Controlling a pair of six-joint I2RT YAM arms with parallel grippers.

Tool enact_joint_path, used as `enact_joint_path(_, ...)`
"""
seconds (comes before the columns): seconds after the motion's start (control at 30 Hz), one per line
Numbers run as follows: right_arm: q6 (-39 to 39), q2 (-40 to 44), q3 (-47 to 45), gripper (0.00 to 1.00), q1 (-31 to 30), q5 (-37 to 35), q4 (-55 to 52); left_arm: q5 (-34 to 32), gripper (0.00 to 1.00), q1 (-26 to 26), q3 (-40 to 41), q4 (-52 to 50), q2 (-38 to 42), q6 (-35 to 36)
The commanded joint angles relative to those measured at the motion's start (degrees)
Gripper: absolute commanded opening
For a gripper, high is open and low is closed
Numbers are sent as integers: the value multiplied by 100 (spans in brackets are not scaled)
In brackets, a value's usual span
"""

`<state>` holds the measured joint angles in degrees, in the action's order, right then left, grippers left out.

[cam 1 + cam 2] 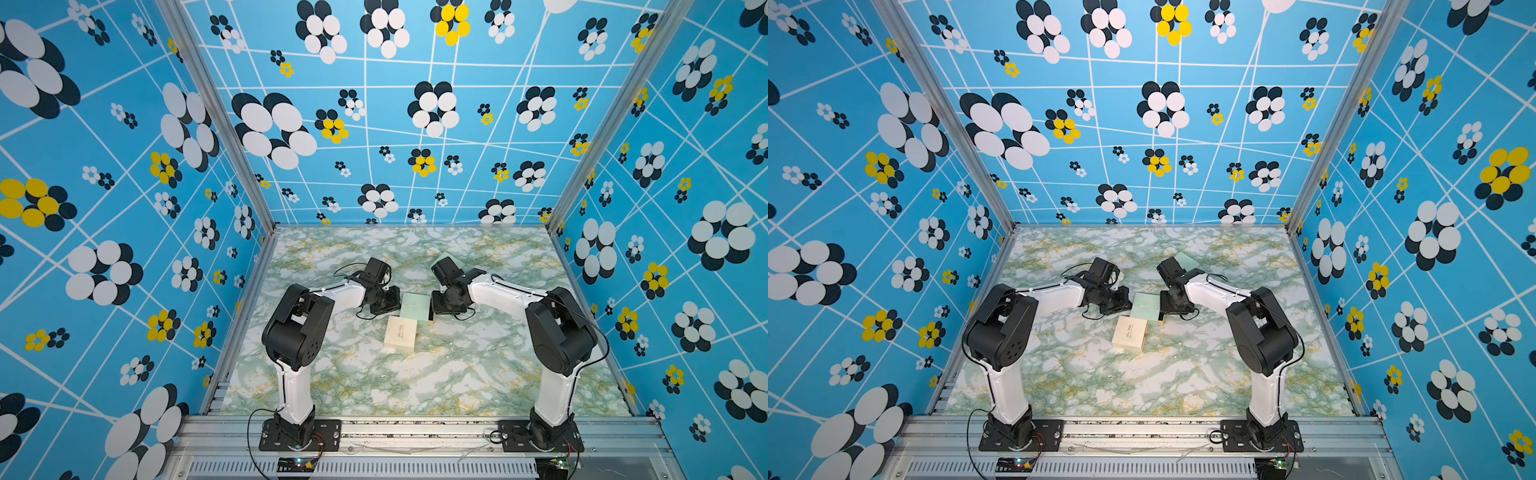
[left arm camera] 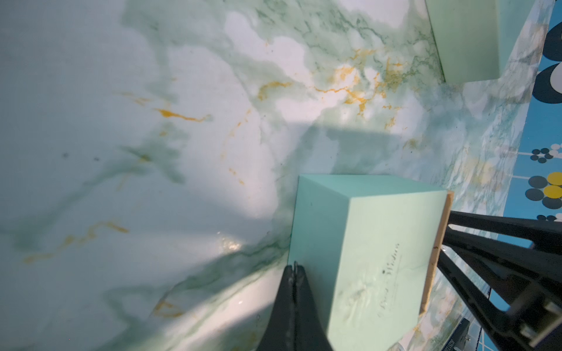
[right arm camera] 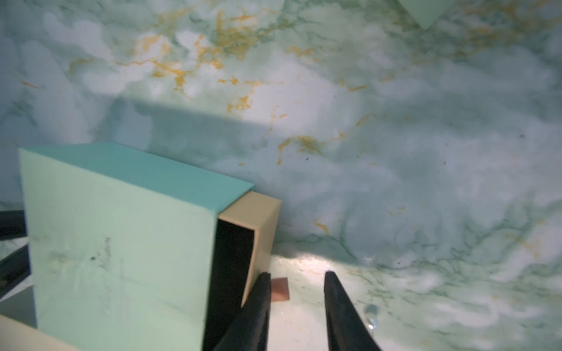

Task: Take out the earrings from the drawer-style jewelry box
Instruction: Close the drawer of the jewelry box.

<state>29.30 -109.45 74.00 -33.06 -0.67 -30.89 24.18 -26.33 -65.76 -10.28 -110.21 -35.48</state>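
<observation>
With the left hand [image 2: 294, 269] shut and empty beside the mint sleeve [image 2: 380, 258] and the right hand [image 3: 297, 275] half-open, holding nothing, by the drawer [image 3: 263, 225], a pull could drag both together.

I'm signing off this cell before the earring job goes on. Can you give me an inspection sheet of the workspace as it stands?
Surface: marble-pattern table, glossy.
Job's things: mint jewelry box between the grippers, its tan drawer partly out; tiny glinting bits on the table, maybe earrings, too small to tell.
Clutter: cream box in front; second mint box farther back.
Grippers: left gripper shut, beside the box; right gripper open, at the drawer front.
Cables: black cables loop at both wrists.
Surroundings: blue flowered walls, aluminium frame.
</observation>
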Motion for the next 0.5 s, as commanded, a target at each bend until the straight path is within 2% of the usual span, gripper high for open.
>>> enact_joint_path(0.0, -36, -99, 116, 33, -121, 200, 112, 73, 0, -57, -62, 30, 25, -12)
enact_joint_path(0.47, -122, -198, 227, 31, -349, 467, 306, -67, 0, -32, 106, -25, 279, 6)
